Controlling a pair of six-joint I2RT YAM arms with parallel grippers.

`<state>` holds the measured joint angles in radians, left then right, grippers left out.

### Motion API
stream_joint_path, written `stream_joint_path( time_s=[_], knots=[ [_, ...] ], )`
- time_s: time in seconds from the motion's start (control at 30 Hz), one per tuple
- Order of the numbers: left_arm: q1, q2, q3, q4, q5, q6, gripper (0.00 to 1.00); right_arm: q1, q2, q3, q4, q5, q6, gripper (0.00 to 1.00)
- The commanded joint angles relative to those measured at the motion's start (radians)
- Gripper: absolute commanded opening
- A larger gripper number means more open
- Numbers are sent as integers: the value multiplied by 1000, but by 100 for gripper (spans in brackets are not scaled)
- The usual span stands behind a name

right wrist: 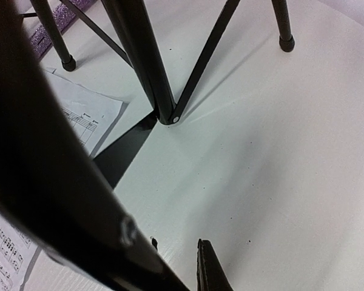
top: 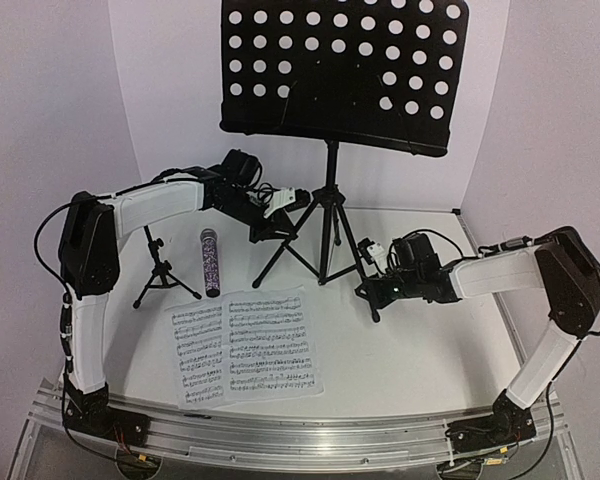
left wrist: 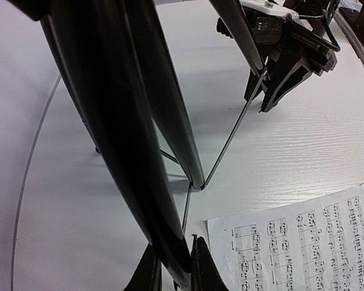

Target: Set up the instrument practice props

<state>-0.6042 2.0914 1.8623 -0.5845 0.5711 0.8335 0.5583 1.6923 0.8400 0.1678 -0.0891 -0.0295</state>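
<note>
Clamping left gripper (left wrist: 175, 270) on a music stand (top: 345, 70) leg, holding right gripper (top: 370, 291) at another, grip undeterminable, showing sheets (top: 250, 345), microphone (top: 209, 262), small tripod (top: 160, 270) alongside.

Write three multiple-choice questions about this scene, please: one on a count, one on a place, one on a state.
1. How many sheets lie on the table?
A. One
B. Two
C. Four

2. Where is the mic?
A. Flat on the table, between the mic stand and the stand
B. Clipped in the mic stand
C. On top of the sheets

3. What is the left gripper doing?
A. Hanging open above the sheets
B. Shut on a leg of the stand
C. Shut on the mic

Answers: 1 B, two printed pages lie side by side. 2 A, the mic lies on bare table between the two tripods. 3 B, the left wrist view shows its fingers closed around a black leg.
</note>
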Motion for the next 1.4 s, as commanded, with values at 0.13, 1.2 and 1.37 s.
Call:
stream_joint_path(
  time_s=[0.13,1.2,1.37],
  knots=[
    [106,-89,-127,-233,-193,193,0,-99,13,-75,-393,279,424,0],
    [22,-88,-225,-35,-9,-129,0,-92,50,168,-393,284,186,51],
    [20,-61,-136,-98,77,-217,0,-87,-7,212,-400,203,125,53]
  ],
)
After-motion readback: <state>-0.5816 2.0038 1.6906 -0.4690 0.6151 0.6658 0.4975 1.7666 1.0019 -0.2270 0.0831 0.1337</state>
